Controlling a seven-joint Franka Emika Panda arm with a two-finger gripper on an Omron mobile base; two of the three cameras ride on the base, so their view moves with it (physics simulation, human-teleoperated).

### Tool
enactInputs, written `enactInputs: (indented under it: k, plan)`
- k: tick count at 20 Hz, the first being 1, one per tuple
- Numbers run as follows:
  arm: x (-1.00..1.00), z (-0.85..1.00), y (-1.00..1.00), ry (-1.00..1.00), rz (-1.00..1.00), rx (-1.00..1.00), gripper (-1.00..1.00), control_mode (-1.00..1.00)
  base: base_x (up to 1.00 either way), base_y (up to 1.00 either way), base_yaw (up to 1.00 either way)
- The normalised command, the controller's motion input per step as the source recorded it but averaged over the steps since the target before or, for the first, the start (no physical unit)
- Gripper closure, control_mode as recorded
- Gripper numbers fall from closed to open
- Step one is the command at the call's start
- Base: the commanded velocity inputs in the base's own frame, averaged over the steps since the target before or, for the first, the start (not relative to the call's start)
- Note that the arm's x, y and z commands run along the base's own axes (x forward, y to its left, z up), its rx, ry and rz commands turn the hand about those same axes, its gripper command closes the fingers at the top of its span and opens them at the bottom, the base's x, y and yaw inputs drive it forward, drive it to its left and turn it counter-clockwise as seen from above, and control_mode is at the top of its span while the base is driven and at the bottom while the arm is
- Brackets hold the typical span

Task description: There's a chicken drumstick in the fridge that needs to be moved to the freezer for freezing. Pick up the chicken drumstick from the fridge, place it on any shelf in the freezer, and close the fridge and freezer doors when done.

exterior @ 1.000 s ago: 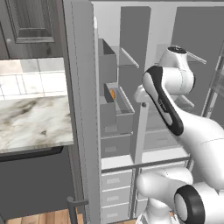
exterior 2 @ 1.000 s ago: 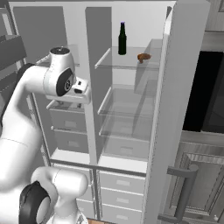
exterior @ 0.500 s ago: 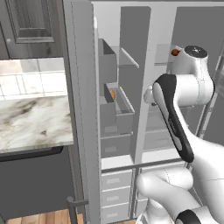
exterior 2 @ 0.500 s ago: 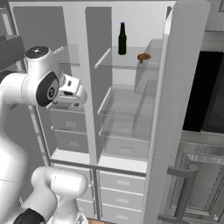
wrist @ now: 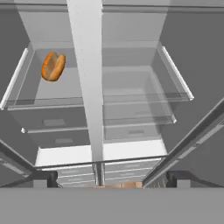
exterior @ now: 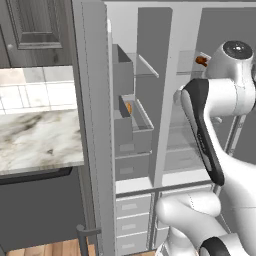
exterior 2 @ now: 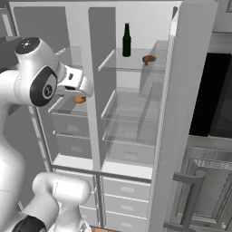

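The chicken drumstick (exterior 2: 148, 59) (exterior: 201, 60), a small reddish-brown lump, lies on the top clear shelf of the fridge (exterior 2: 136, 149), right of a dark bottle (exterior 2: 127, 40). My gripper (wrist: 111, 179) is open with nothing between its tips, and it looks down along the white divider (wrist: 87, 65) between freezer (wrist: 30, 127) and fridge. In the right base view my hand hovers in front of that divider at upper-shelf height, left of and below the drumstick. A clear freezer shelf (wrist: 48, 104) carries a golden-orange curved food item (wrist: 53, 66). Both doors stand open: plain freezer door (exterior: 92, 125), fridge door (exterior 2: 181, 113).
Grey bins (exterior: 131, 125) hang in the freezer, with white drawers (exterior 2: 129, 190) below both compartments. A marble counter (exterior: 35, 140) lies left of the freezer door. A dark oven front (exterior 2: 213, 99) sits right of the fridge door. My white arm (exterior: 210, 130) hides much of the fridge in the left base view.
My elbow has swung back and down, and the hand has risen a little in front of the divider. The fingers have spread slightly wider. Food, bottle and doors stay put.
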Motion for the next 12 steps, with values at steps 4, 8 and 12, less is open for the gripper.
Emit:
enactInputs:
  k: [4, 8, 12]
  plan:
    - [0.00, 0.46, -0.20, -0.07, -0.06, -0.01, -1.00, -1.00, 0.00, 0.00, 0.00]
    - [0.00, 0.29, -0.27, -0.17, -0.01, 0.00, -1.00, -1.00, 0.00, 0.00, 0.00]
    - [0.04, 0.02, -0.24, -0.19, 0.00, 0.04, -1.00, -1.00, 0.00, 0.00, 0.00]
